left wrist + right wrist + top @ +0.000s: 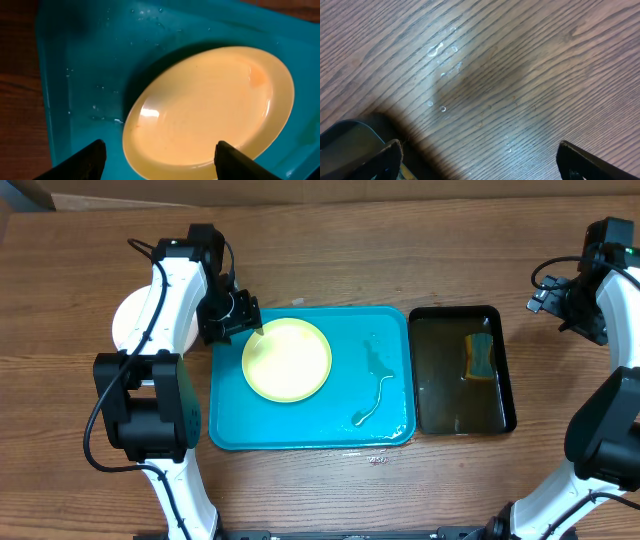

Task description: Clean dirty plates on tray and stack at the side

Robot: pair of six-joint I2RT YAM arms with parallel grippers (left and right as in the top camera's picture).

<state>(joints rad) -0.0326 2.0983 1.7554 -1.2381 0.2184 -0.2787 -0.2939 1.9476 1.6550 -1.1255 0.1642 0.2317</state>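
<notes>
Lime-green plate [287,359] lies flat in the left half of the turquoise tray [310,435], its pale centre up. The left wrist view shows a faint orange smear [257,77] near its far rim. A white plate [125,320] sits on the table [400,240] just left of the tray, partly hidden under the left arm; whether it is one plate or a stack I cannot tell. The left gripper [160,147] hangs over the green plate's upper-left edge, its fingers [87,160] spread apart with nothing pinched. A thin puddle [378,385] streaks the tray's right half. Just right of the tray stands a black tray [505,380] holding a sponge [481,356]. The right gripper [479,146] hovers over bare wood beyond it, jaws wide and empty, with water droplets [436,50] on the table below.
</notes>
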